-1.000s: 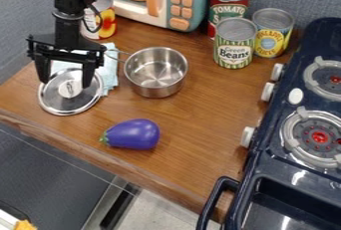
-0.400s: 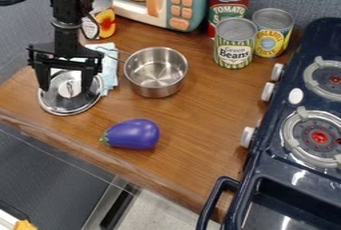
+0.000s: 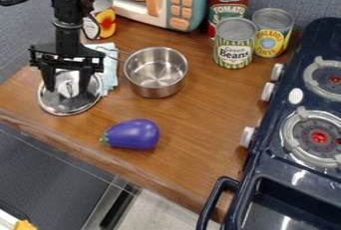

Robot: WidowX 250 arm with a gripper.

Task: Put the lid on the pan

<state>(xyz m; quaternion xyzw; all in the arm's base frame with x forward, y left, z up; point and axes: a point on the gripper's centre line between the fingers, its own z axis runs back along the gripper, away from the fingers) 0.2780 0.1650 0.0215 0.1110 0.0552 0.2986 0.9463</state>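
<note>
So the main change from the last frame is the gripper (image 3: pixel 67 91). Its fingers (image 3: pixel 50 77) were spread wider a moment ago and now they've come in a bit toward each other, one on each side of the pale knob (image 3: pixel 68 90) of the lid (image 3: pixel 65 106). They're still open though, with a gap between them. Can't really tell if either one is touching the knob. Go back one more frame and the whole gripper was a little higher over the lid, so it's come down since then.

The lid itself hasn't budged. It's lying on the left part of the tabletop (image 3: pixel 193 149), knob up, in front of the light blue cloth (image 3: pixel 108 75). The pan (image 3: pixel 156 92) is in the same place too, upright to the right of the lid, farther in from the front edge, with its thin handle (image 3: pixel 121 60) pointing toward the back left over the cloth.

Everything else looks the same as before: purple eggplant (image 3: pixel 136 134) toward the front edge, toy microwave (image 3: pixel 143 2) at the back, a can with fruit on its label (image 3: pixel 105 22) just left of it. Then there's the red can (image 3: pixel 228 2), green-striped can (image 3: pixel 234 42) and yellow-labelled can (image 3: pixel 271 37) bunched toward the back right, plus the dark toy stove (image 3: pixel 263 162) along the right side.
</note>
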